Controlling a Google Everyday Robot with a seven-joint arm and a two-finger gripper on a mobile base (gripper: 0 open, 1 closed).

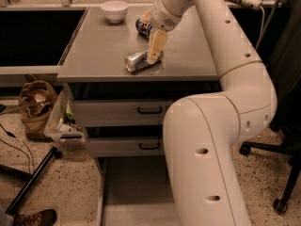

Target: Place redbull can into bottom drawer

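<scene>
In the camera view the redbull can (137, 60) lies on its side near the front of the grey worktop (94, 55); the hand (154, 57) points down at the can's right end, and its fingers are apart. A shorter dark can (144, 26) lies behind the hand; a white bowl (114, 11) stands further back; the bottom drawer (134, 187) is pulled out beneath two upper drawers (113, 113).

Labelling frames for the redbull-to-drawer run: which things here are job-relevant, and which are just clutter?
Job: redbull can, lying on its side; pincer, poised over that can; bottom drawer, pulled open.
Lying about: dark can; white bowl; two shut upper drawers; brown bag on floor.
</scene>
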